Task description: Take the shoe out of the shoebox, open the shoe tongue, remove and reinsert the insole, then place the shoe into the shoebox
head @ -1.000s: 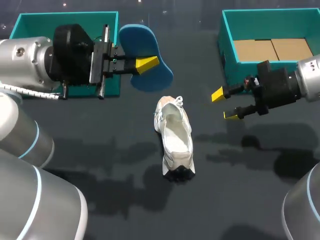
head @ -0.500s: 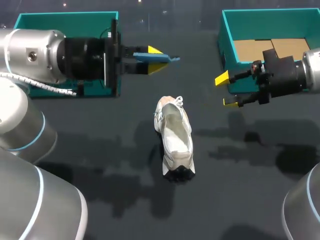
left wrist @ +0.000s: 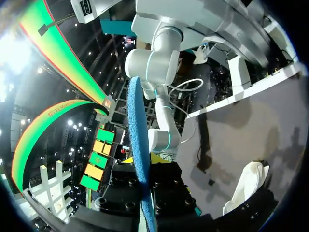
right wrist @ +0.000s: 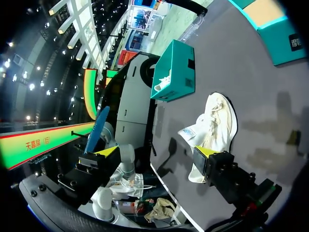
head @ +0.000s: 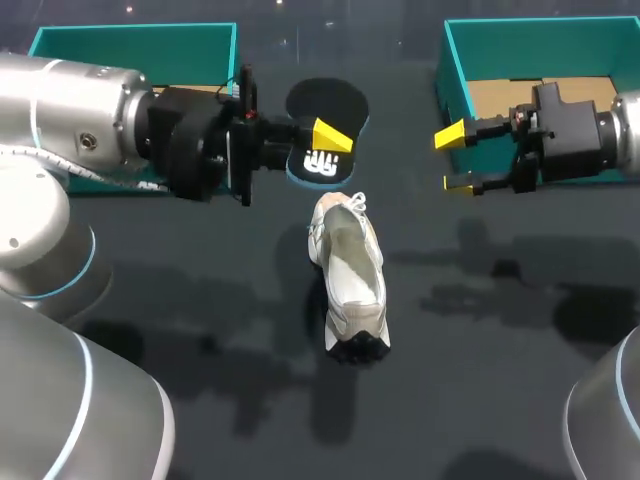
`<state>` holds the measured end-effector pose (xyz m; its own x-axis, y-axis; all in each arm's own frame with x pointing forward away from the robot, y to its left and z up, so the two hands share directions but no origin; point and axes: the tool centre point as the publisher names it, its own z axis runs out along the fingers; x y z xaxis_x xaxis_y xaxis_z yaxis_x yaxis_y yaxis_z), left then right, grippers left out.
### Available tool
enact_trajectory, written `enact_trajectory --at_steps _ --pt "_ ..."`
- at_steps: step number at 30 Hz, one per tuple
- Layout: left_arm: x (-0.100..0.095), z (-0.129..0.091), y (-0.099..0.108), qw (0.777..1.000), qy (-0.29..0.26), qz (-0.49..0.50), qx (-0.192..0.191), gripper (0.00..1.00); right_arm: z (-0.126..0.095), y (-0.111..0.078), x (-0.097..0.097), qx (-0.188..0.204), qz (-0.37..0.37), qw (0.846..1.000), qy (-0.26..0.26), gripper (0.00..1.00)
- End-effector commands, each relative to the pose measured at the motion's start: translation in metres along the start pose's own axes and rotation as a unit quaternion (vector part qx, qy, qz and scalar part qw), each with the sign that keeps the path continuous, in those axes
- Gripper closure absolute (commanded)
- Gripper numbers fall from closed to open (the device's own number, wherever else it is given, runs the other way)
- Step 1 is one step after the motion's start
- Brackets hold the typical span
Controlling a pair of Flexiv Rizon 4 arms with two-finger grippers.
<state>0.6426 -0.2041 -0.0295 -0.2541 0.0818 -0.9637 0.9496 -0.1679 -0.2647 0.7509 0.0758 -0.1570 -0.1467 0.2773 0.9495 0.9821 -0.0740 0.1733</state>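
The left gripper (head: 325, 140) is clamped on the insole (head: 330, 100), holding it in the air just beyond the toe end of the shoe (head: 352, 270), dark top side facing up. In the left wrist view the insole runs edge-on between the black finger blocks. That grip suits the step in hand, I judge: the insole is out and must go back in, so it is carried near the shoe's opening rather than set down. The shoe lies on the table (head: 500, 350), out of the shoebox (head: 445, 90), its opening turned upward and its laces bunched at the end nearest the insole. The right gripper (head: 455, 160) hangs off to the right of the shoe, near the shoebox wall, its yellow fingers spread and holding nothing, probably waiting to steady the shoe or pull the tongue back. A second teal box (head: 130, 40) sits well to the left of the shoe; it may be the lid, though that is hard to tell. Nothing lies between insole and shoe, but the laces and tongue could catch the insole's front edge.
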Motion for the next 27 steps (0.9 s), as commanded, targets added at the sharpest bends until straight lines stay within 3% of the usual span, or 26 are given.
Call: enact_trajectory --at_steps 1,3,21,27 --pt "0.008 0.005 0.016 0.988 0.025 0.149 -0.031 1.0 -0.002 0.006 0.005 0.006 0.003 1.0 0.016 0.0" --pt "0.017 0.005 0.027 0.984 0.021 0.167 -0.059 1.0 -0.005 0.01 0.006 -0.01 0.024 0.999 0.029 0.0" --pt "0.017 0.005 0.027 0.984 0.021 0.167 -0.059 1.0 -0.007 0.011 0.005 -0.013 0.032 0.999 0.026 0.0" --pt "0.036 0.018 0.059 0.985 0.014 0.156 -0.076 1.0 -0.006 0.014 0.003 -0.017 0.031 0.999 0.03 0.0"
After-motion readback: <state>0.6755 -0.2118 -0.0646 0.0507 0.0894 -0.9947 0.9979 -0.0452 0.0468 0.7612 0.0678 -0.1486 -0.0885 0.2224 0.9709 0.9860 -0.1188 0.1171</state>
